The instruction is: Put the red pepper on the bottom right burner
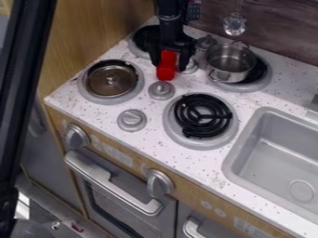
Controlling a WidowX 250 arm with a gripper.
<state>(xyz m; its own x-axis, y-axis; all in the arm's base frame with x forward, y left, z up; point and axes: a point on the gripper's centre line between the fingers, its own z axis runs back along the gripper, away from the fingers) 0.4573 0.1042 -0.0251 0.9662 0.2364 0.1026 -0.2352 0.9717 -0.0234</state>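
Gripper (171, 55), black, two-fingered: parted by about the pepper's width, not yet clasping it. Red pepper (166, 66): between the fingertips, above the grey knob (162, 90). Risks: knocking that knob if carried low; slipping, if gripped near its upper end; rolling off the bottom right burner (202, 116) if released off-centre on ridged coils. Pepper: smooth, blocky. Burner: black concentric rings, grey round rim. Pot (230, 63): shiny metal, round. Countertop (133, 146): white, speckled.

Comprises one black arm (169, 21), upright, to the left of the steel pot (228, 65). Ends in a black two-finger gripper (169, 69), pointing down, near the pot's left side. Carries two fingers (185, 59), parted, one either side of the pepper, not yet gripped.
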